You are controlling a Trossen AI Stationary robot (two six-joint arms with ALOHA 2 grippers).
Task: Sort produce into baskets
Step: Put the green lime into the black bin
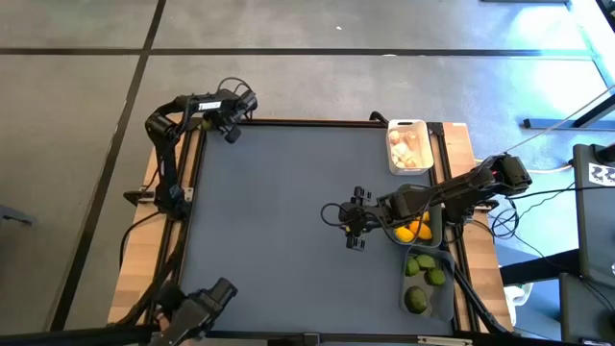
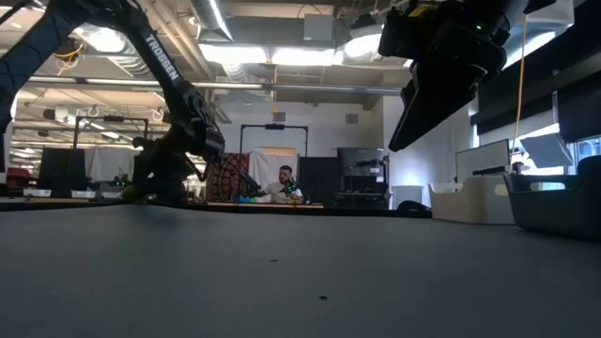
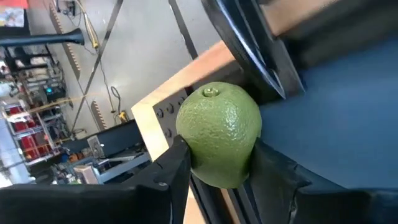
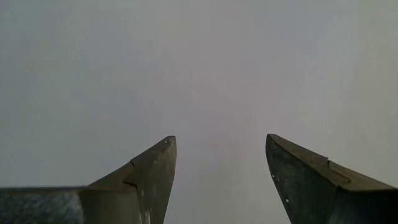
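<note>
Three baskets [image 1: 407, 147] line the worktop's [image 1: 279, 221] right edge, each holding produce [image 1: 428, 277]. The right tool [image 1: 356, 224] hangs over the worktop beside the middle basket. The left tool [image 1: 231, 130] sits at the far left corner, a lime [image 3: 219, 134] between its fingers.

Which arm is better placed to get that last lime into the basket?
The left. Its gripper already has the lime between its fingers at the table's far left corner; the right gripper hangs open and empty.
</note>
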